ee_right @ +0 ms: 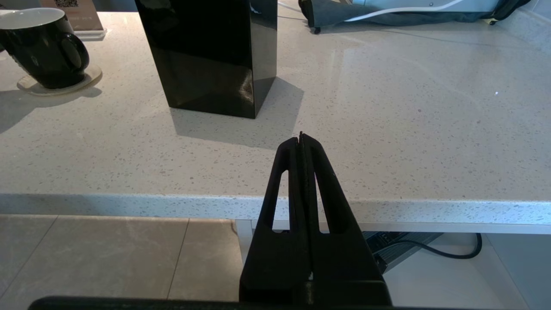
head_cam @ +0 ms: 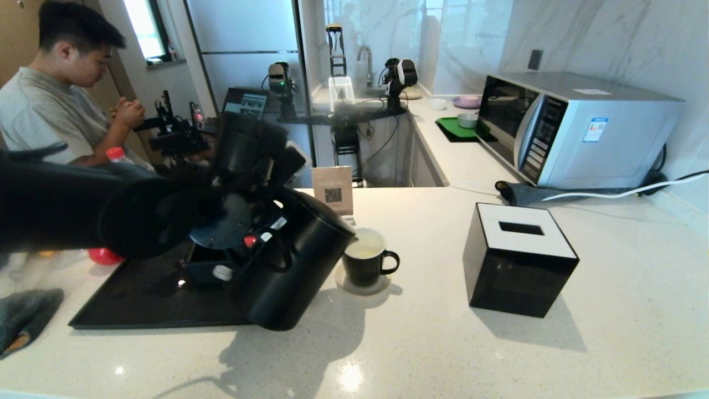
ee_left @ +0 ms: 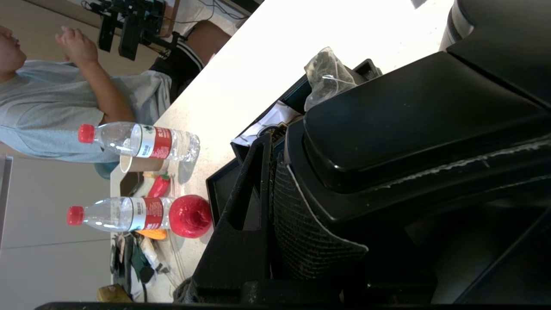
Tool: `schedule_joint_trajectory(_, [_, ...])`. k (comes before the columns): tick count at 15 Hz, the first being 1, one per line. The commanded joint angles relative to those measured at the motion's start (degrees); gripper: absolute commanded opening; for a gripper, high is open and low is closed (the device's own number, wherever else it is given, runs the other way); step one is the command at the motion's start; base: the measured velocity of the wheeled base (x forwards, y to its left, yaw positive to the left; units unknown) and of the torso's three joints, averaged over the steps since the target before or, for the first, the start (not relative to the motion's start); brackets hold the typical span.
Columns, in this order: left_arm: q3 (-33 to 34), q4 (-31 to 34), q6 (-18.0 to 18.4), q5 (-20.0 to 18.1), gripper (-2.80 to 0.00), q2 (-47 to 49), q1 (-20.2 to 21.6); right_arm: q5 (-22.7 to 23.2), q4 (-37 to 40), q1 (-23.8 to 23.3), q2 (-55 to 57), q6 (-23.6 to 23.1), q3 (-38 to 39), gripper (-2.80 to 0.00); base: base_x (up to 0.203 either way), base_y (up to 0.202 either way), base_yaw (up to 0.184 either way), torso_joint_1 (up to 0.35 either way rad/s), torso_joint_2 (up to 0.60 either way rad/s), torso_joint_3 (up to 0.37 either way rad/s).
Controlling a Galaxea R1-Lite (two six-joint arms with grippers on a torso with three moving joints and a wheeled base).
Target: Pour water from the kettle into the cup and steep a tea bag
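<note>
**Kettle Handling During the Pour**

Head view: You are looking at the kettle (head_cam: 302, 260) tilting spout-first toward the cup (head_cam: 365, 260), which is standing on a pale coaster (head_cam: 363, 284) on the counter (head_cam: 498, 354). The left gripper (head_cam: 260, 244) is clamping on the kettle's loop handle from the tray (head_cam: 144, 299) side. The kettle's base is hanging clear above the tray's edge and the counter. Treat the kettle as rigid and, if it is filled, heavy, with the load shifting as the water moves; take hold only at the loop handle, never at the smooth tapered body. The cup is looking light and breakable; grip it by the ear handle, which is pointing toward the tissue box (head_cam: 520, 260). Whether water is running cannot be told.

Left wrist view: You are seeing the fingers (ee_left: 241, 224) pressing against the kettle's black handle (ee_left: 409, 129), held partly apart by it. The tea bag (ee_left: 325, 77) is lying in the organiser box (ee_left: 258, 142) beyond the kettle; it is soft and very light, so lift it by its string.

Right wrist view: You are seeing the right gripper (ee_right: 301, 142) idling off the counter's front edge, fingers pressing together and holding nothing.
</note>
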Motion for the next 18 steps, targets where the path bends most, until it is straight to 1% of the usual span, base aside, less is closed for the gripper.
schedule_joint_trajectory(1, [-0.03, 0.05, 0.15, 0.25, -2.80, 0.25, 0.14, 0.05, 0.00, 0.02, 0.07, -0.02, 0.00, -2.80, 0.000, 0.000, 0.000, 0.000, 0.00, 0.000])
schedule_joint_trajectory(6, [-0.29, 1.19, 0.15, 0.31, -2.80, 0.22, 0.23, 0.05, 0.00, 0.02, 0.07, -0.02, 0.00, -2.80, 0.000, 0.000, 0.000, 0.000, 0.00, 0.000])
schedule_joint_trajectory(14, [-0.39, 1.10, 0.15, 0.25, -2.80, 0.66, 0.23, 0.05, 0.00, 0.02, 0.07, -0.02, 0.00, -2.80, 0.000, 0.000, 0.000, 0.000, 0.00, 0.000])
schedule_joint_trajectory(18, [0.00, 0.75, -0.51, 0.16, -2.80, 0.74, 0.23, 0.05, 0.00, 0.02, 0.07, -0.02, 0.00, -2.80, 0.000, 0.000, 0.000, 0.000, 0.00, 0.000])
